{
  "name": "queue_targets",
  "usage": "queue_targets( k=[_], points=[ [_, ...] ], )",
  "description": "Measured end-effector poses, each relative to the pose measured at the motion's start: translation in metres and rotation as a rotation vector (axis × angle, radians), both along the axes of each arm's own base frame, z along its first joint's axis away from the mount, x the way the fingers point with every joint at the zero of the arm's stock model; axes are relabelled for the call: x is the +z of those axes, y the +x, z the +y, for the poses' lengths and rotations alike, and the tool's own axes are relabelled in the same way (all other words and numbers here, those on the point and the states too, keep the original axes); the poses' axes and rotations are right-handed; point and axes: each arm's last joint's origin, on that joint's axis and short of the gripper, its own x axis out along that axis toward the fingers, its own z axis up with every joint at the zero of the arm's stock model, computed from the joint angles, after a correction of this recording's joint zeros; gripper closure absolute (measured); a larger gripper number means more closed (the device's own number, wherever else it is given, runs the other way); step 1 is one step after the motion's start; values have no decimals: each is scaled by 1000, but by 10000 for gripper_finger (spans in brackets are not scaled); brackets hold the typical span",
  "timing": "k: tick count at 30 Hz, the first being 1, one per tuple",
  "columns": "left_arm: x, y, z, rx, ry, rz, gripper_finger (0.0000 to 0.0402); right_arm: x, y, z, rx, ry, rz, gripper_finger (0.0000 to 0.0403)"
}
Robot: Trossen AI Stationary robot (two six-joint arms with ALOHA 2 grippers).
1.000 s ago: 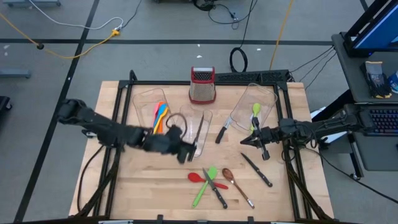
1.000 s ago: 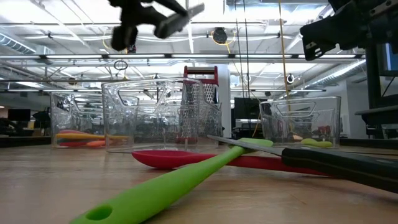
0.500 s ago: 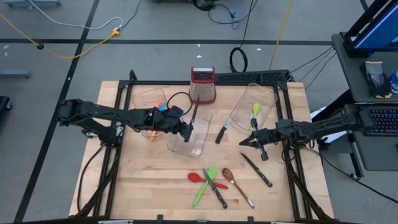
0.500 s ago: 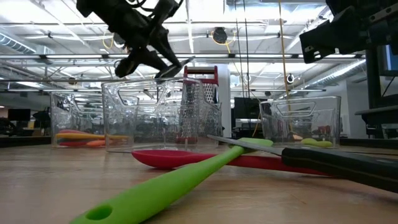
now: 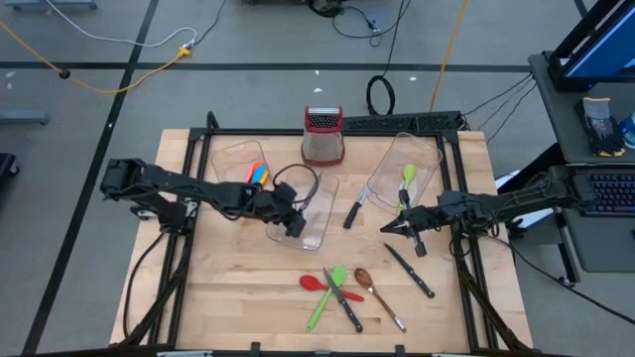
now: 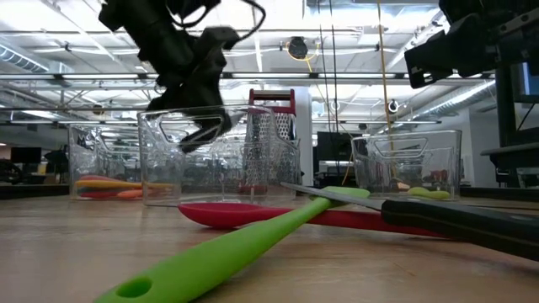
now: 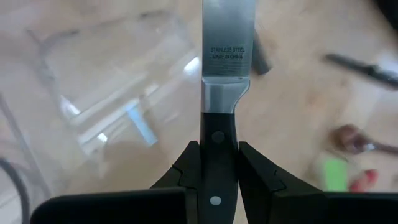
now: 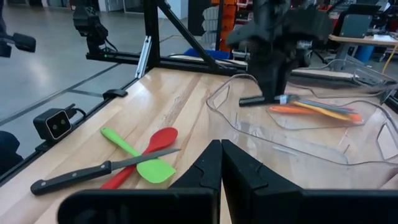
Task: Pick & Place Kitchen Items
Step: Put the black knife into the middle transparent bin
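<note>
We see the left gripper (image 5: 295, 220) over the middle clear bin (image 5: 316, 230), its fingers (image 7: 186, 167) clenched on the black handle of a knife (image 7: 226, 93), whose blade points out ahead of the wrist. In the low view that gripper (image 6: 198, 130) hangs at the bin's rim; whether the blade touches the bin we cannot tell.

The right gripper (image 5: 389, 227) waits above the table (image 5: 228, 288) beside the right bin (image 5: 422, 159), its fingers (image 8: 205, 167) pressed together on nothing.

The other kitchen items are spread about. The left bin (image 5: 230, 157) holds a bundle of bright utensils (image 5: 257, 174), orange, blue and yellow. The right bin holds a green utensil (image 5: 407, 178). A black-handled knife (image 5: 353, 210) lies between the middle and right bins. Near the front edge, a green spatula (image 5: 325, 296) crosses a red spoon (image 5: 322, 287), with a knife (image 5: 343, 300) laid over both. Just beside them is a brown spoon (image 5: 377, 296), and another knife (image 5: 411, 272) lies nearer the right gripper.

A red-topped grater (image 5: 322, 135) stands at the back of the table.
</note>
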Motion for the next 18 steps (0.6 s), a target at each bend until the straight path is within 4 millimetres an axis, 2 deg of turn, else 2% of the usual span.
queue_targets(
  k=[8,18],
  points=[
    [-12,6,0,-54,-17,37,347,0,1,0,0,2,1,403],
    [-14,7,6,-51,-30,38,347,-1,2,0,-1,1,8,403]
  ],
)
